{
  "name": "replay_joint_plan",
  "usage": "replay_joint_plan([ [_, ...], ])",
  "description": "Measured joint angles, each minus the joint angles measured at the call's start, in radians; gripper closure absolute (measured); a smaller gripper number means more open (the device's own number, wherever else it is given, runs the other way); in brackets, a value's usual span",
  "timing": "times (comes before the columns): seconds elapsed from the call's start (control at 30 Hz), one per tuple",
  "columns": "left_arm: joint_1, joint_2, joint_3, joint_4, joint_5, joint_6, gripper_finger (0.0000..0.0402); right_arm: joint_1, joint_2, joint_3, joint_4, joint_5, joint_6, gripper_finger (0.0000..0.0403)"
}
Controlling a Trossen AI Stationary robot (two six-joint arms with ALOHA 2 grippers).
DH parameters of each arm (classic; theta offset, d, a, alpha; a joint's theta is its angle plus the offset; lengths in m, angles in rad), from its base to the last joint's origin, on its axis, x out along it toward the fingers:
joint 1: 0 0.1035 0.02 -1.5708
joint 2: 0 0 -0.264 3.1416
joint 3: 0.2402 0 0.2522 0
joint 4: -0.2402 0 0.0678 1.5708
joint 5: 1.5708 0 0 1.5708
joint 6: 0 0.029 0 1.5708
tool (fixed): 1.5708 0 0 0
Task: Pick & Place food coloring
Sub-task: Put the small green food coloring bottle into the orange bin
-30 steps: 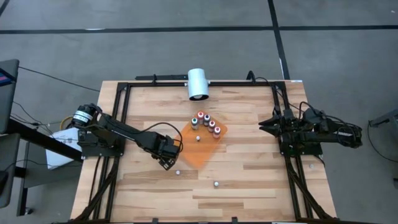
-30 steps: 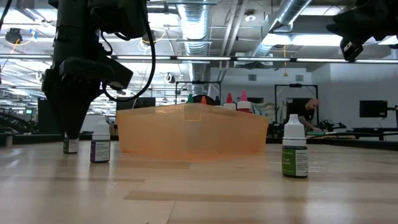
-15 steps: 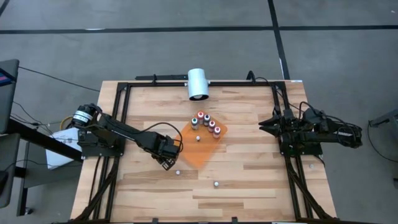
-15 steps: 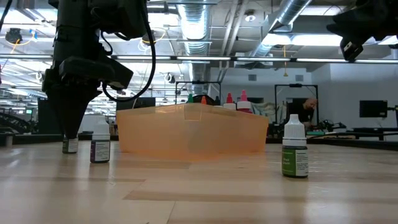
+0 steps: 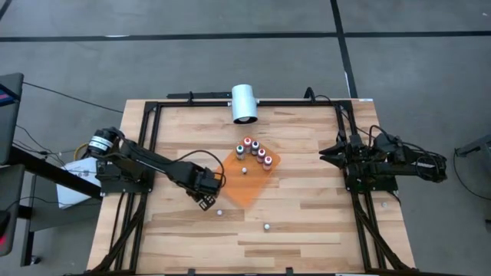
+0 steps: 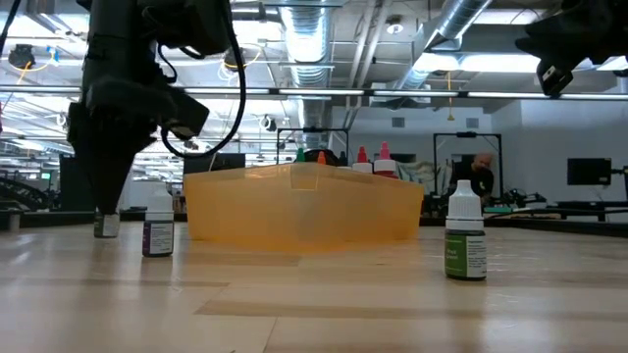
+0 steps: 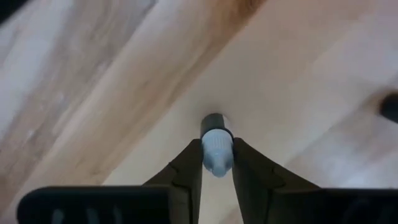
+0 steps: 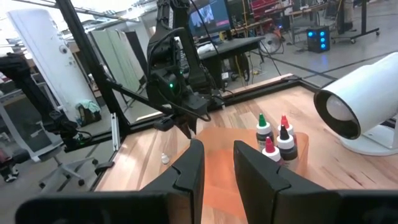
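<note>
Wooden surface [image 5: 307, 199], framed by black rails, both arms mounted at its sides.

Left end effector [image 5: 205, 201]: lowered just beside the near-left edge of the orange tray [image 5: 249, 178], fingers [image 7: 186, 171] clenched on the white cap of one small food coloring bottle [image 7: 216, 146]. In the low view that bottle [image 6: 106, 225] hangs under the arm with its base a shade above the wood.

Right end effector [image 8: 214, 163]: raised at the right side of the surface, well apart from the bottles; fingers stand a little apart with nothing between them.

Food coloring, remainder:
- A cluster of bottles [image 5: 255, 151] standing upright in the orange tray, tops red, green and dark; one more cap [image 5: 244, 170] lies nearer the tray's middle.
- One bottle [image 5: 219, 211] upright on bare wood just beside the left end effector.
- One green-labelled bottle [image 6: 465, 231] upright on bare wood toward the front edge.

White cylinder [image 5: 244, 103], at the far edge of the surface.
</note>
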Motion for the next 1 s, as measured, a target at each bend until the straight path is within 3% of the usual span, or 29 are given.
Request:
replay_joint_plan([
  [0.33,0.0,-0.18,0.0,0.027,0.027,0.017,0.0341,0.0,0.0,0.0,0.0,0.0,0.0,0.0328],
  [0.57,0.005,-0.318,0.0,0.343,-0.008,0.25,0.0341,0.0,0.0,0.0,0.0,0.001,0.0,0.0328],
  [0.77,0.024,-0.33,0.001,0.601,0.012,0.473,0.034,0.0,0.0,0.0,0.0,0.001,0.0,0.0328],
  [1.0,0.091,-0.327,0.007,0.561,0.019,0.506,0.034,0.0,0.0,0.0,0.0,0.001,0.0,0.0328],
])
